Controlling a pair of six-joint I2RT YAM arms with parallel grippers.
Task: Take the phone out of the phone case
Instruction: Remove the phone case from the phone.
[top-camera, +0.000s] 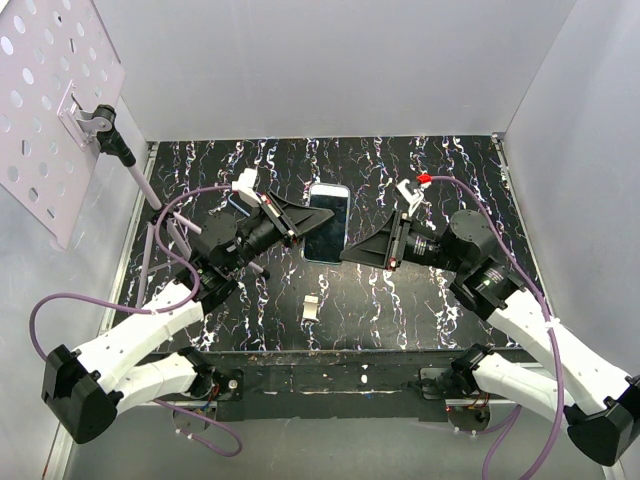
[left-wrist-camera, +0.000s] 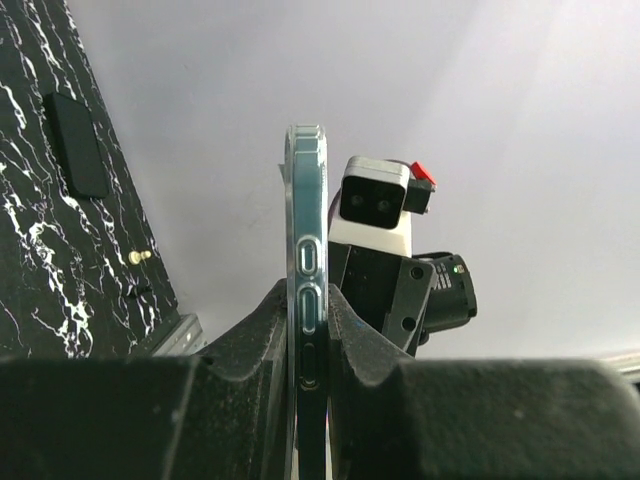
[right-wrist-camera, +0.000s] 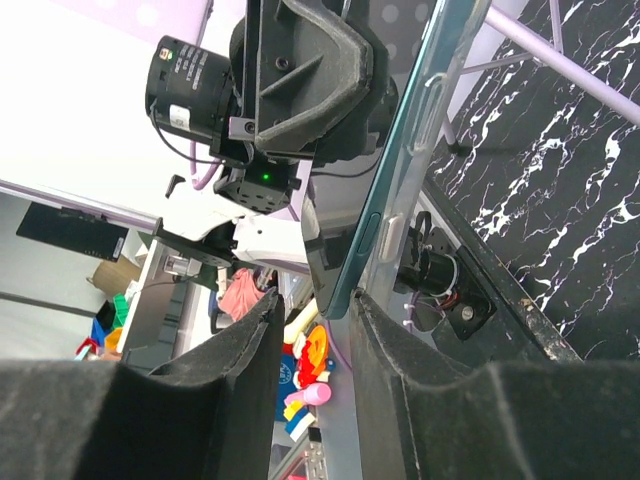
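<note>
Only the left end effector grips the cased phone above the counter

Nearest the arm bases, a small pale metal piece (top-camera: 312, 308) lies alone on the black marbled counter (top-camera: 420, 300). Beyond it, the phone (top-camera: 328, 222) is held off the surface between the two arms, screen up and tilted. The left end effector (top-camera: 298, 222) is clamped on its left long edge. In the left wrist view the fingers (left-wrist-camera: 250, 345) press both faces of the clear phone case (left-wrist-camera: 306, 200), which is still fitted around the phone. The right end effector (top-camera: 347, 253) is part open at the near right corner, that edge running down into the gap between its fingers. Farther left, a flat black object (left-wrist-camera: 78, 145) lies on the counter. A perforated panel (top-camera: 45, 90) stands at the far left.
</note>
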